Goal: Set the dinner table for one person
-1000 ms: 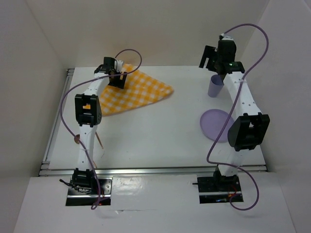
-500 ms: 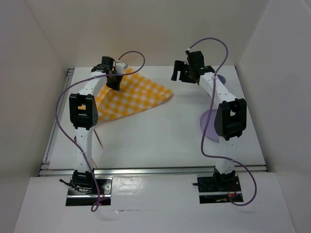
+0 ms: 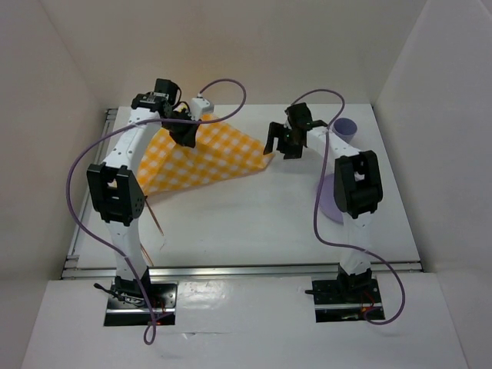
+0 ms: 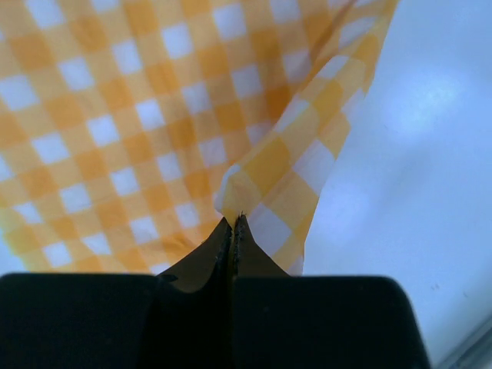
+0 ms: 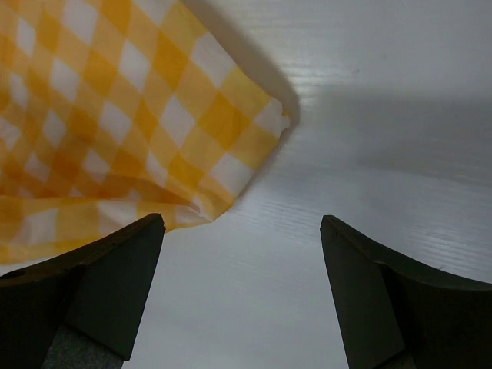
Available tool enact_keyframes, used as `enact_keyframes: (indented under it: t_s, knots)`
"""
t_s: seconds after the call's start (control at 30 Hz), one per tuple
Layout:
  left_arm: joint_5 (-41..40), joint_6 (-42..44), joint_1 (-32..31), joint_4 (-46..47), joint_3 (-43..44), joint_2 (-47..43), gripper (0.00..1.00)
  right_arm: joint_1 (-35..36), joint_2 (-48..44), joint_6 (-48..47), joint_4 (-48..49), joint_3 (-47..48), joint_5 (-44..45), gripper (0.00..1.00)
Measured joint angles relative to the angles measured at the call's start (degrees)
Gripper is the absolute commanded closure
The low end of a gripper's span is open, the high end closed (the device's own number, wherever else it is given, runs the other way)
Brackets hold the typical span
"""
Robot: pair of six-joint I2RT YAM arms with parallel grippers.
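right pincer (image 3: 280, 148) swung left beside cloth (image 3: 207, 157) corner, dinner table (image 3: 246, 215) beneath

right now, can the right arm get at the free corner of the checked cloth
Probably yes. The right end effector is open just short of the checked cloth's corner, with only bare table ahead and nothing in the way. The left end effector pinches another edge.

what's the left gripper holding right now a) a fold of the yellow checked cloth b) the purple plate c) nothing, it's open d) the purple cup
A: in the left wrist view the left gripper has its fingers shut together on a raised fold of the yellow-and-white checked cloth.
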Motion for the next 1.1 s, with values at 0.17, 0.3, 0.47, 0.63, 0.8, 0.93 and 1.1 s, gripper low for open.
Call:
enact_keyframes:
  t_s: [0.17,0.3,0.47,0.63,0.8,0.93,1.1]
  knots:
    - [1.2,2.6,-1.6,-6.2,-1.5,-0.5,1.00,0.1,3.8,2.1,1.1,-1.7,-3.5,0.09]
    - [2.4,3.8,-3.8,-7.8,-2.0,-3.9,1.00,0.7,6.0,3.7,2.1,-1.9,-4.6,0.09]
    - [4.8,4.4,-5.2,-7.7,-4.5,-11.6,1.00,1.5,7.3,6.8,4.1,-0.8,-6.1,0.17]
    - [5.4,4.4,-5.2,-8.2,-4.8,-13.7,1.00,1.6,9.4,11.3,7.6,-0.5,-9.2,0.54]
    - [4.6,4.2,-5.2,-7.6,-5.6,-14.8,1.00,1.6,11.5,15.3,8.3,0.0,-9.7,1.00]
    - [1.5,2.8,-5.6,-6.3,-4.4,-17.0,1.00,1.8,9.7,15.2,6.8,0.1,-8.4,1.00]
    - [-8.7,-1.0,-5.6,-3.0,2.0,-19.4,1.00,3.0,-3.2,12.0,4.3,0.0,-0.8,1.00]
